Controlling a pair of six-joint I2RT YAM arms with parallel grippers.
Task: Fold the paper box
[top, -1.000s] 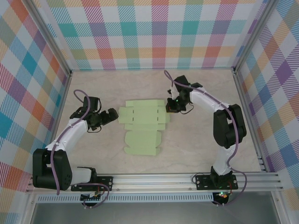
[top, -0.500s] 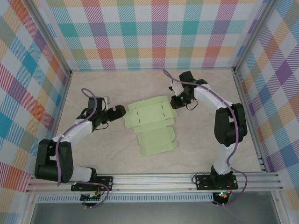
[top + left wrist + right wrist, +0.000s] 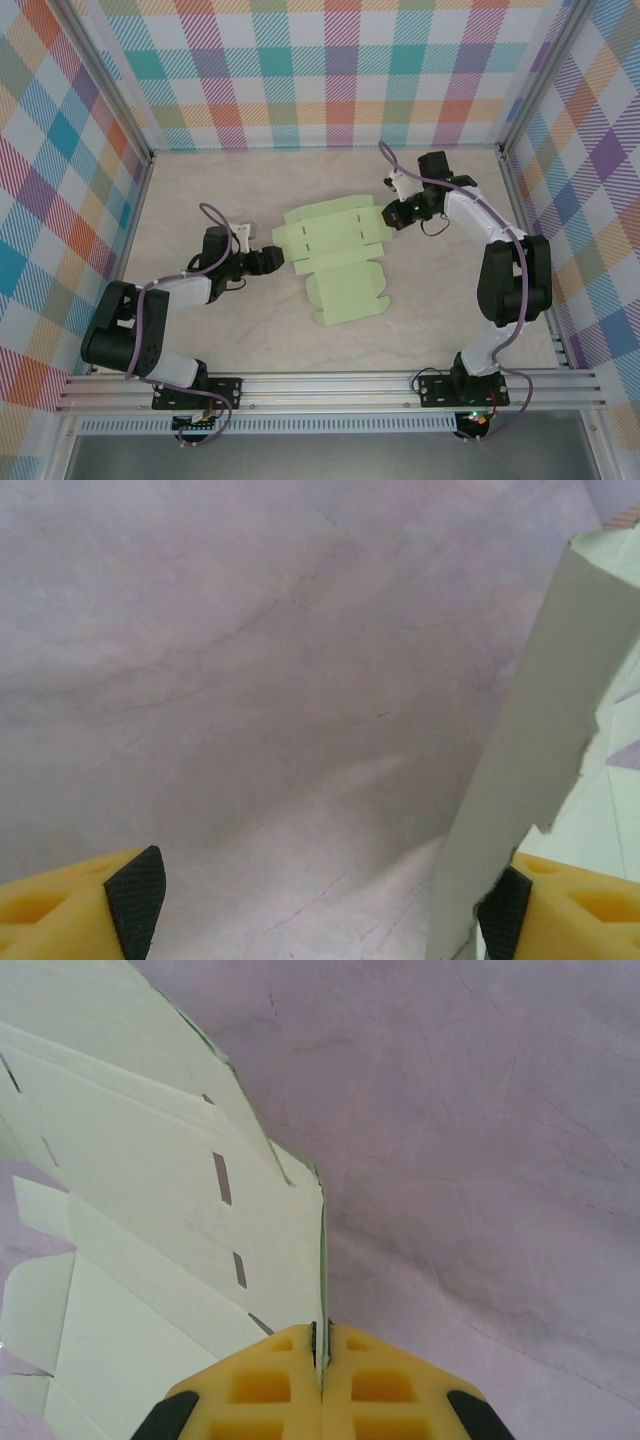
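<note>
Item under inspection: a pale light-green paper box [image 3: 340, 262] of thin card, at this point a flat cut-out sheet with flaps, tabs and narrow slots. It lies unfolded near the middle of the pale marbled worktop [image 3: 200, 190], skewed to the worktop edges, between the two arms. Its slotted panel points to the far side and a plain panel to the near side.

Left jaws: low over the worktop at the sheet's left edge. In the left wrist view they stand wide apart, with bare worktop between them. One flap of the paper box is raised off the surface and stands on edge just inside the right-hand black pad [image 3: 505, 915]. Whether card and pad touch cannot be told. No grip is made.

Right jaws: at the right end of the slotted panel. In the right wrist view the two yellow fingers [image 3: 270, 1385] are pressed together on the thin edge of the paper box, pinching it. The card beside the pinch is held well above the worktop, and the sheet slopes up to it.
</note>
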